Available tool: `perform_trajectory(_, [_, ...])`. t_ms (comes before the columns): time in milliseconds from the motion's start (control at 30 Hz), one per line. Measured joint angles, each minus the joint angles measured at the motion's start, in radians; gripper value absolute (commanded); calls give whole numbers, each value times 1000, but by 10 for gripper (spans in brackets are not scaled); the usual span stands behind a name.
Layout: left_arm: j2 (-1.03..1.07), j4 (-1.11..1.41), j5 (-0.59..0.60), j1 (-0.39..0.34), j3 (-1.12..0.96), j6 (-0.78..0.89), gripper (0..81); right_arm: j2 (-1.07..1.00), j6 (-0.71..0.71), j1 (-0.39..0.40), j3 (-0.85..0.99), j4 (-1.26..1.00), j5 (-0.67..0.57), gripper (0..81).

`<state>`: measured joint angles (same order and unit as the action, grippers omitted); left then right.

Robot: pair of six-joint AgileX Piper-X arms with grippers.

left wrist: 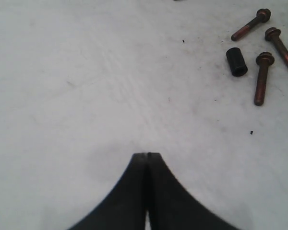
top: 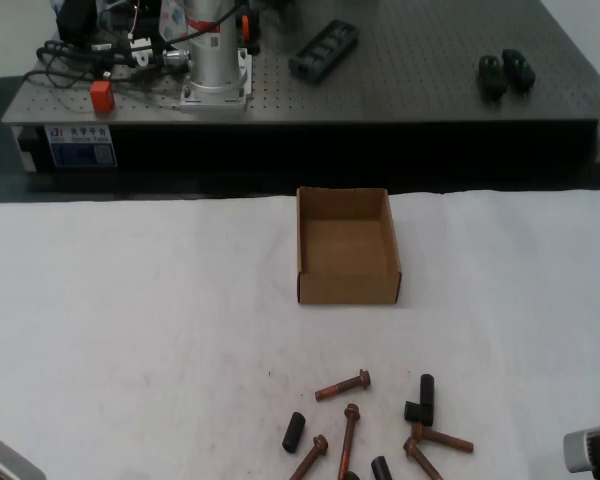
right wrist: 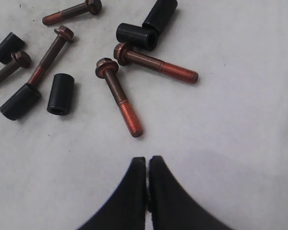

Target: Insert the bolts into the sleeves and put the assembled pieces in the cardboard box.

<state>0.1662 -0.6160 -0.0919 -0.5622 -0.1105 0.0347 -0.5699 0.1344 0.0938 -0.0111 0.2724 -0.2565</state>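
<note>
In the high view, the cardboard box (top: 348,287) stands open and empty at the centre of the frame on the white surface (top: 130,330). The bolts (top: 342,386) and black sleeves (top: 294,431) lie loose at the lower centre, well apart from it. Nothing looks assembled, so the task seems to be at its very start. The lower edge of the frame cuts off several pieces, so the count is uncertain.

In the left wrist view, the left gripper (left wrist: 147,155) hangs over bare surface with its fingers pressed together and empty. Three bolts and a lone sleeve (left wrist: 236,61) lie well off from it.

In the right wrist view, the right gripper (right wrist: 148,159) also has its fingers together and holds nothing, near the threaded end of the nearest bolt (right wrist: 119,96). The next move probably calls for parting those fingers and lowering them across that shank, while the other arm takes a sleeve. A farther bolt (right wrist: 48,55) meets an end sleeve (right wrist: 19,101) at its tip; whether it has entered cannot be told.
</note>
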Motion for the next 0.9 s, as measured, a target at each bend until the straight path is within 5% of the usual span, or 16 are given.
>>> perform_trajectory(433, [0,27,92,0,0,82,0,0,3,0,0,0,0,19])
perform_trajectory(800, [0,70,232,0,0,439,0,0,277,0,0,-217,-27,1])
perform_trajectory(900, [0,88,232,0,0,484,0,-7,296,0,0,-361,-98,167])
